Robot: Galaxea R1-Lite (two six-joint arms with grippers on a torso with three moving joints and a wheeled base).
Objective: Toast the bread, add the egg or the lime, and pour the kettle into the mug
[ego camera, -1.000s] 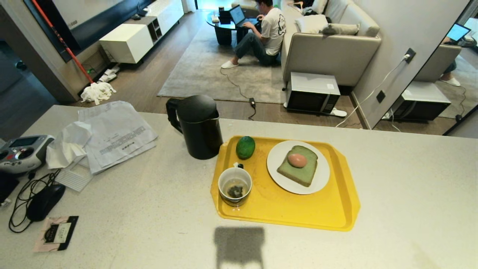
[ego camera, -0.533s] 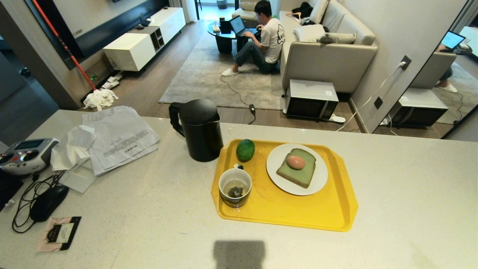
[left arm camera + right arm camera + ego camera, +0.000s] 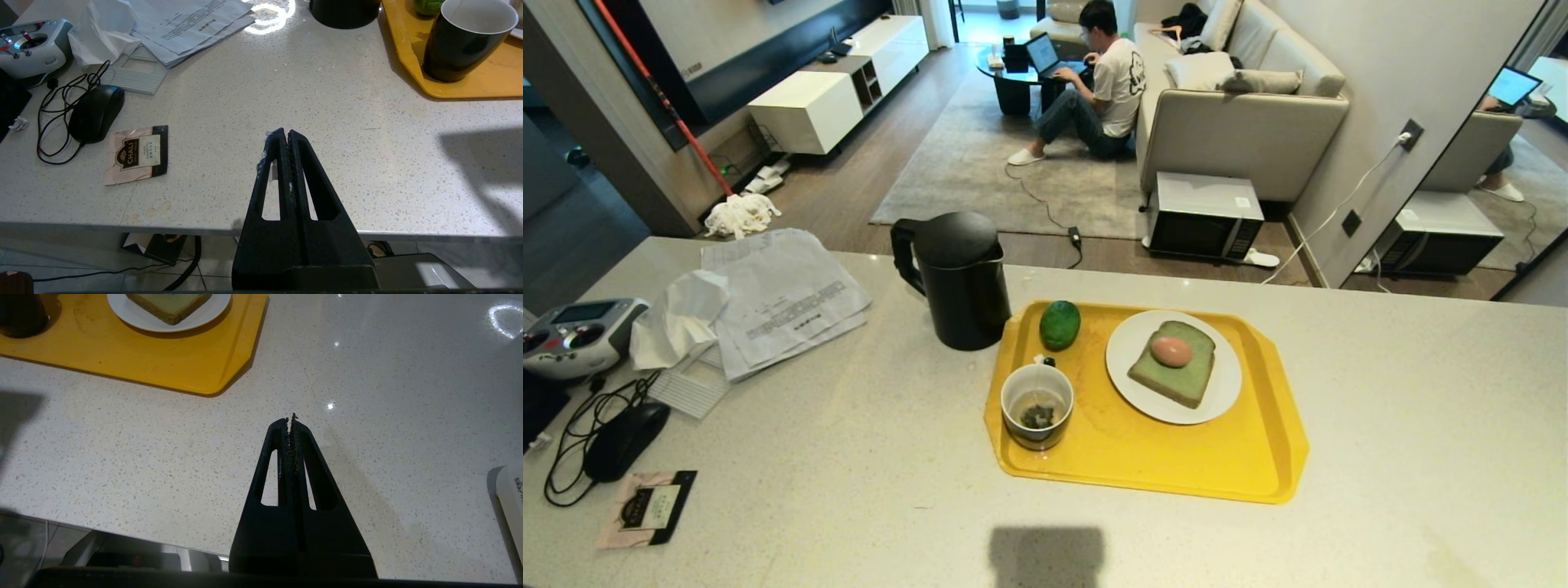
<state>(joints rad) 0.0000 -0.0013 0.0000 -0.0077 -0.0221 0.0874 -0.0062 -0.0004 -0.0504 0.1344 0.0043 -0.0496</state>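
Before me lies the pale speckled counter (image 3: 849, 490), bearing a yellow tray (image 3: 1176, 465) with the black kettle (image 3: 960, 278) just beside its far left corner. On the tray a white plate (image 3: 1131, 384) carries the green bread (image 3: 1176, 376) with the egg (image 3: 1171, 351) on top; the mug (image 3: 1037, 406) and lime (image 3: 1059, 324) sit left of it. My left pincer (image 3: 286, 132) and right pincer (image 3: 291, 419) hang at the near edge, both pressed together, empty.

Speckled off-white worktop (image 3: 1380, 425); bright yellow tray (image 3: 1176, 465); plain white plate (image 3: 1127, 359). The bread (image 3: 1180, 377) was pale green with a darker brown-green crust, the egg (image 3: 1171, 351) salmon pink, the lime (image 3: 1059, 324) glossy dark green. The kettle (image 3: 960, 282) was matte black; the mug (image 3: 1037, 406) dark outside, white within. Both end effectors, left (image 3: 286, 134) and right (image 3: 291, 421), were black.
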